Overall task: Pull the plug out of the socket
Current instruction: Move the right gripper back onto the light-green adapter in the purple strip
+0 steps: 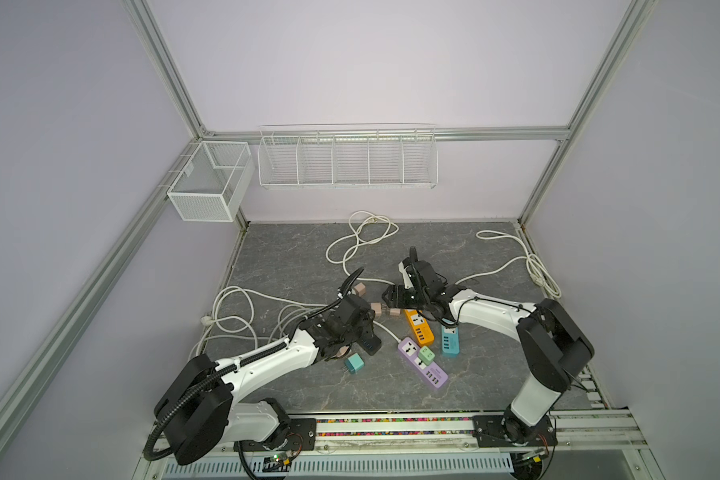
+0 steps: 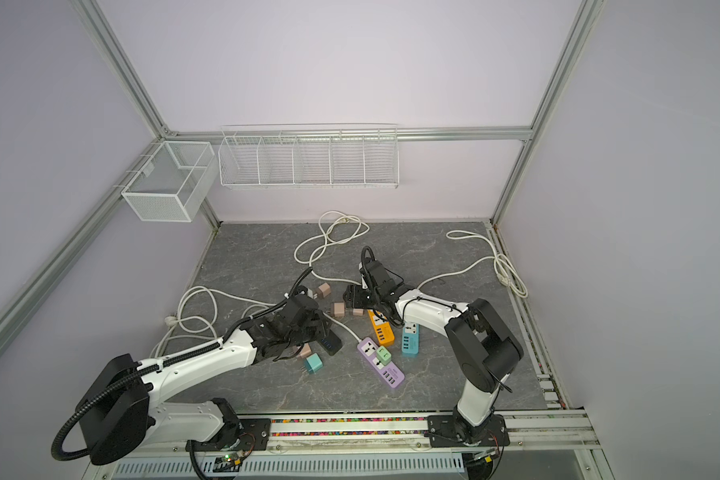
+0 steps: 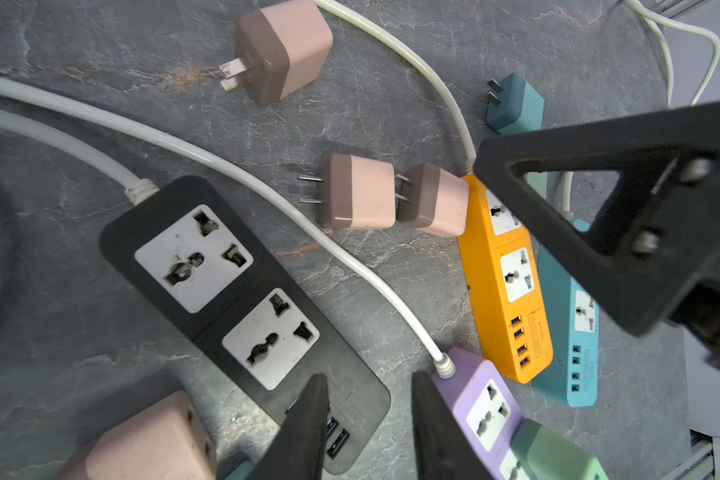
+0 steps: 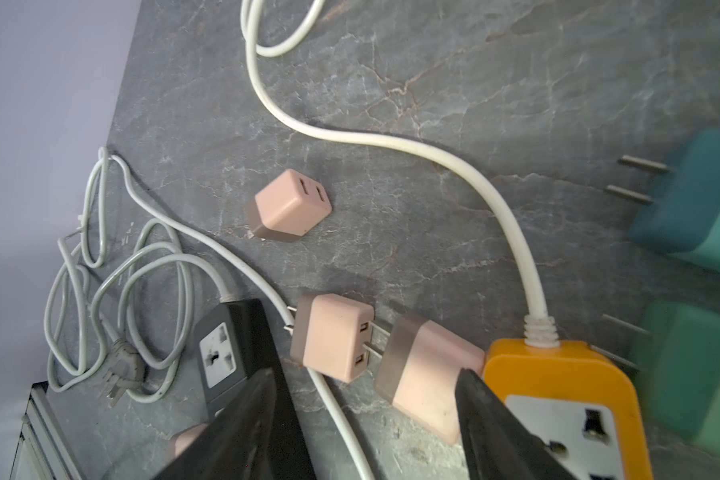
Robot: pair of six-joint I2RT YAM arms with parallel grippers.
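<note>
Though most of the unplugging looks done to me, one plug is left to pull. Lilac walls (image 1: 391,62) in an aluminium frame (image 1: 166,66) close the cell, with a white wire rack (image 1: 347,166) and a mesh basket (image 1: 208,187) hung at the back. Below lies the grey, stone-veined table (image 1: 292,257), strewn with white cords (image 4: 512,232). Four strips sit about its middle — black strip (image 3: 229,301), orange strip (image 1: 420,328), blue strip (image 1: 450,341), purple strip (image 1: 422,362) — and every socket I can see is empty but one: a green plug (image 1: 426,354) stands in the purple strip, toward the front edge. Loose on the table are two teal plugs, a green plug and several pink plugs (image 1: 376,308). My right claw (image 4: 362,370) stands wide open over one pink plug (image 4: 429,374) lying against the orange strip's cord end, gripping nothing; my left claw (image 3: 370,376), narrowly parted and empty, hangs above the black strip's end.
</note>
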